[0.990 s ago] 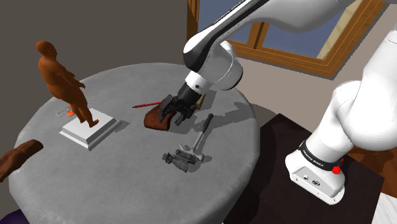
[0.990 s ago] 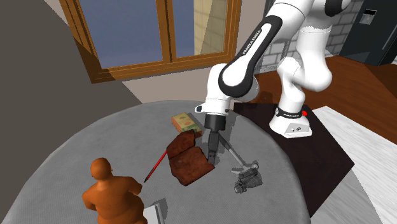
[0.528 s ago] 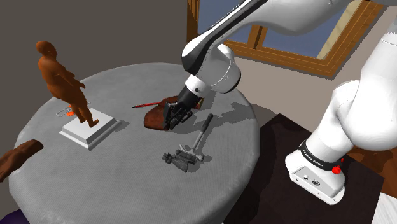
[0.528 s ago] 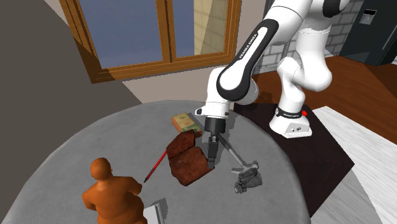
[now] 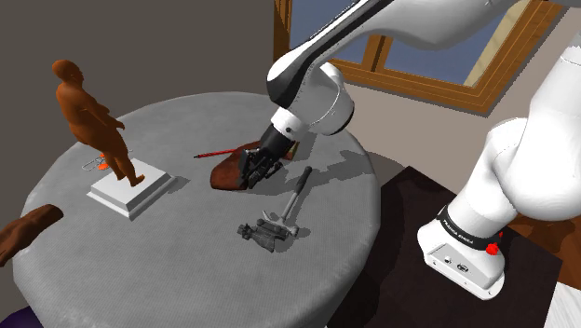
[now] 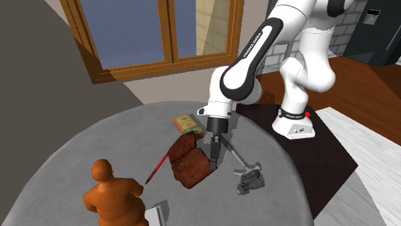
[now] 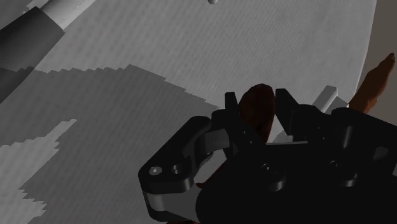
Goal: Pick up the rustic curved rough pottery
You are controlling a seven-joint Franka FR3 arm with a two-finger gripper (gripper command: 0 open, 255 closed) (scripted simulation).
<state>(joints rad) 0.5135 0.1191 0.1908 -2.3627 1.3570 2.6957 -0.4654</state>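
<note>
Shoulder view: your gripper (image 5: 253, 169) is down on the pottery (image 5: 226, 174), a rough reddish-brown curved slab near the middle of the round grey table (image 5: 186, 280). A second ago the fingers hung higher and wider; the pottery has barely shifted.

Second exterior view: the gripper (image 6: 212, 158) bites the pottery's (image 6: 189, 168) near edge, across from a red pencil (image 6: 156, 170). There is dark lettering on the white forearm (image 6: 254, 45), too small for you to read.

Wrist view: both black fingers (image 7: 232, 105) pinch the pottery's (image 7: 256, 118) thin brown rim, and the gripper (image 7: 256, 95) is closed onto it over the woven grey tabletop.
</note>
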